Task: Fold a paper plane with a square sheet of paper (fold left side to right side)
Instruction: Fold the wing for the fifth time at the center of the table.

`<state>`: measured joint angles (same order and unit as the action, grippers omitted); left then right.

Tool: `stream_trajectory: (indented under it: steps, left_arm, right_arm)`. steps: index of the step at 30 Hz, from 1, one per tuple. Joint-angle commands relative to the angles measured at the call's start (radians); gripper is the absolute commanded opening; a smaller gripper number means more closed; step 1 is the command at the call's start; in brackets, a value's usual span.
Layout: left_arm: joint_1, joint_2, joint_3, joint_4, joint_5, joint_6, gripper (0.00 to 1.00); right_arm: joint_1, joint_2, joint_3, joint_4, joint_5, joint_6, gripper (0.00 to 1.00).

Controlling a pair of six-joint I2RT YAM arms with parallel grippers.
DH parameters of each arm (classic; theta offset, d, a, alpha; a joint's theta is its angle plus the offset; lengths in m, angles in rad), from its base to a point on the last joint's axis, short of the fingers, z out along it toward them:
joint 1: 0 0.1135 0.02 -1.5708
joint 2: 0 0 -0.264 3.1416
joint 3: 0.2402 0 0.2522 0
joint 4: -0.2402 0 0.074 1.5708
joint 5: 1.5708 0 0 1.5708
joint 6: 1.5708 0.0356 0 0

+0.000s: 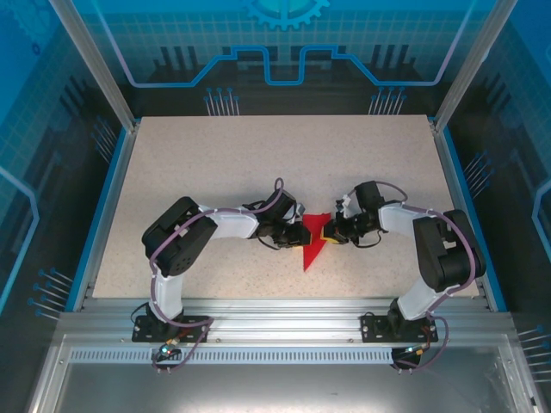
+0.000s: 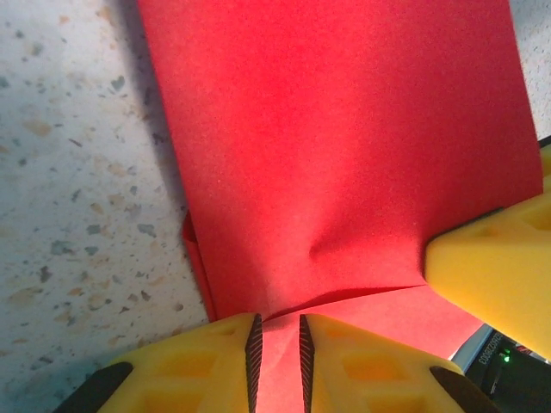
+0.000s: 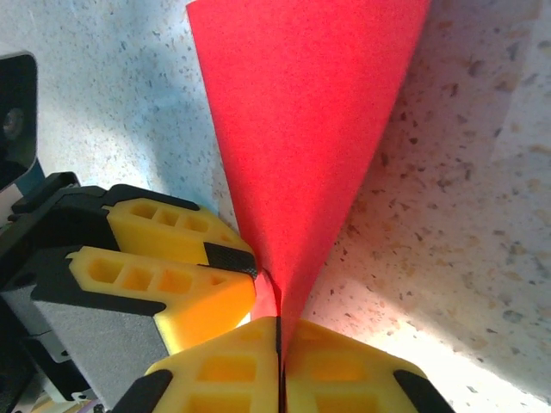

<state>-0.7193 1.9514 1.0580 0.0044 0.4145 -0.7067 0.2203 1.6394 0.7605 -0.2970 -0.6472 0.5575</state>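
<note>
Left pincer (image 2: 277,334): pads drawn nearly together with an edge of the red folded sheet (image 2: 344,146) between them, but you are not nipping it. Right pincer (image 3: 280,335): pads pressed flat together on the sheet's narrow end, left fingers (image 3: 172,284) just beside.

Top view: both pincers meet mid-table with the sheet between them, its point toward the arm bases.

Risks, as I judge them:
- Only the right grip is closed on thin paper. Pull or twist that grip and the paper could tear.
- A soft buckle shows in the upper layer just above the left pads. Press down now and it may set as a stray crease.
- Layers can slide if the right grip loosens, so the edges may not match.

Containers: none to log. The speckled tabletop (image 1: 215,163) alone bears the sheet.
</note>
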Motion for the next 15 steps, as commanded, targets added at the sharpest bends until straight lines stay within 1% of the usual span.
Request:
stream_trajectory:
  steps: [1,4,10,12,15]
  left_arm:
    - [-0.005,-0.006,0.017,-0.065,-0.04,0.026,0.26]
    - [-0.005,-0.049,0.022,-0.108,-0.066,0.051,0.3]
    - [-0.02,-0.174,-0.014,-0.16,-0.121,0.096,0.42]
    - [-0.046,-0.222,-0.024,-0.197,-0.167,0.122,0.44]
    - [-0.113,-0.258,-0.014,-0.259,-0.227,0.168,0.45]
  right_arm:
    - [0.019,0.0,0.031,-0.097,0.051,-0.022,0.06]
    - [0.019,0.0,0.031,-0.116,0.074,-0.021,0.03]
    - [0.026,-0.005,0.047,-0.14,0.094,-0.011,0.02]
    - [0.028,-0.008,0.051,-0.146,0.095,-0.008,0.02]
    - [0.027,-0.016,0.051,-0.148,0.093,0.005,0.02]
